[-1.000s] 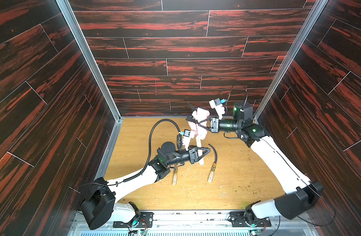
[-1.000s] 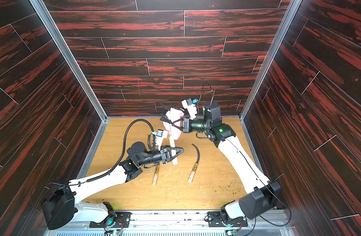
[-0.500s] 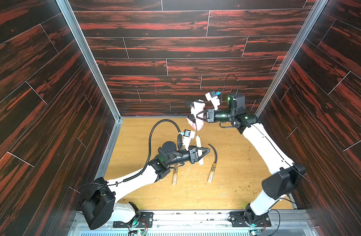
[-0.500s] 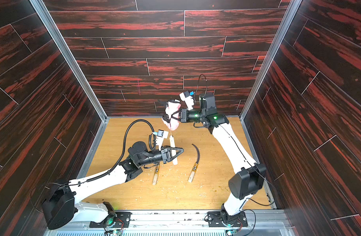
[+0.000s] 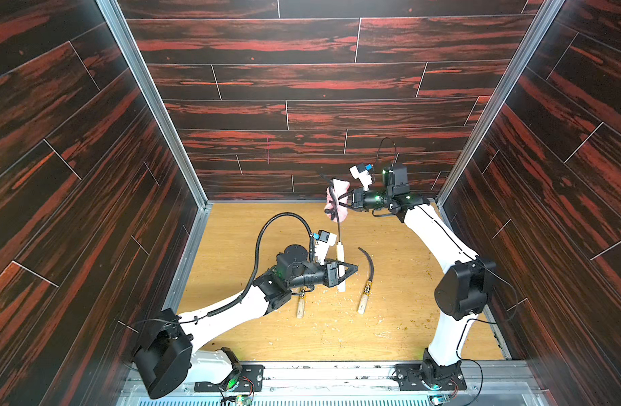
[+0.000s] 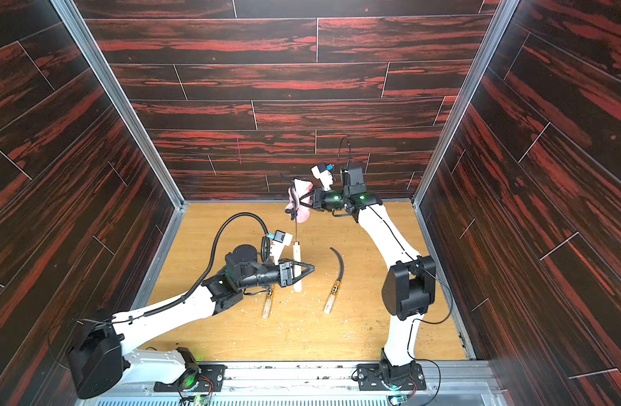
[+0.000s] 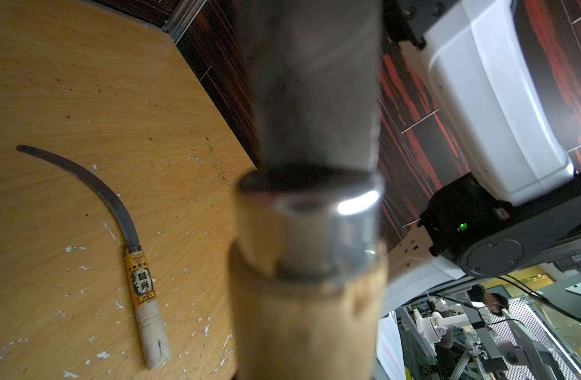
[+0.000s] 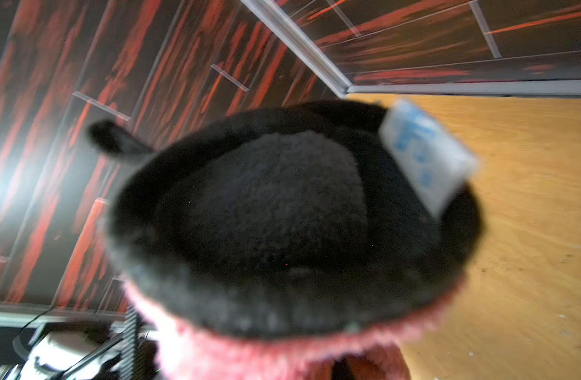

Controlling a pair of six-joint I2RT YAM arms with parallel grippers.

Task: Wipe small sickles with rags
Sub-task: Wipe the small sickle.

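In both top views my left gripper [image 5: 342,272] [image 6: 298,272] is shut on the pale handle of a small sickle [image 5: 340,251] [image 6: 296,251], held upright above the floor. Its thin dark blade runs up into the pink rag [image 5: 338,197] [image 6: 301,201], which is folded around the blade. My right gripper [image 5: 340,204] [image 6: 303,204] is shut on that rag. The held handle [image 7: 309,312] fills the left wrist view. Rag fabric [image 8: 282,355] fills the right wrist view. A second sickle [image 5: 369,263] [image 6: 340,269] [image 7: 131,256] lies right of the left gripper. A third sickle [image 5: 301,304] [image 6: 268,304] lies half under the left arm.
Pale chips and scratches [image 5: 323,309] dot the wooden floor [image 5: 400,316]. Dark red-streaked walls close in the back and both sides. The right arm's black elbow [image 5: 463,288] stands high over the floor's right side. A metal rail [image 5: 319,369] with the arm bases runs along the front.
My right gripper has slid the rag up the blade, up and slightly leftward, and the right arm's elbow has swung toward the back and centre. The left arm has moved slightly toward the front.
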